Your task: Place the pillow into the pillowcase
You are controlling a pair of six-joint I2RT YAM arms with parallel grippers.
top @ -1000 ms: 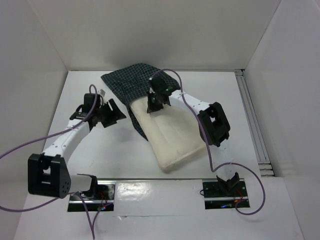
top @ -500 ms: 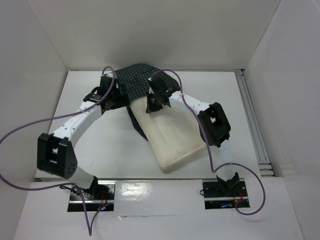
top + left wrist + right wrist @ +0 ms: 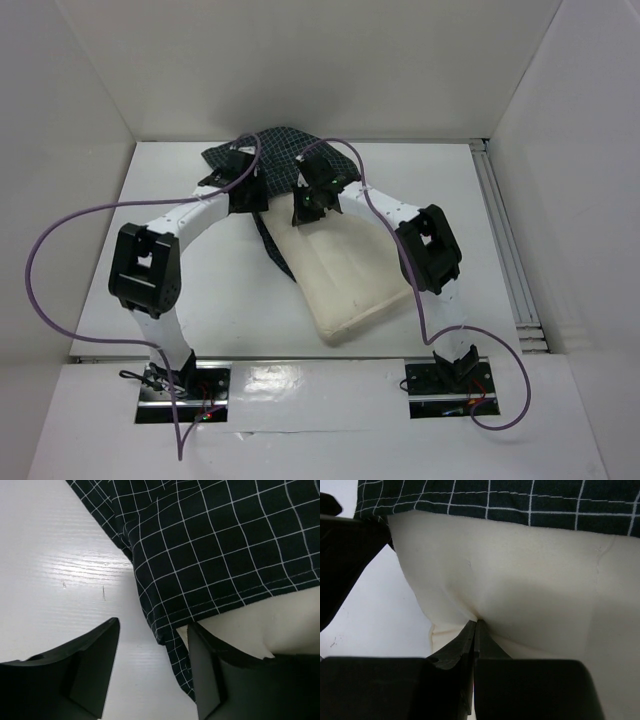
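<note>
On the white counter (image 3: 200, 300), only the far end of the pillow (image 3: 345, 280) is tucked into the pillowcase (image 3: 278, 160) by the far edge, most being left outside, with the pillow pinched by the clenched right jaws and the left jaws parted over the hem.

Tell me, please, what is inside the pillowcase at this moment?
Only the far end of the cream pillow lies under the hem of the pillowcase; most of it is outside. How deep it reaches cannot be seen, because the checked fabric covers it.
</note>
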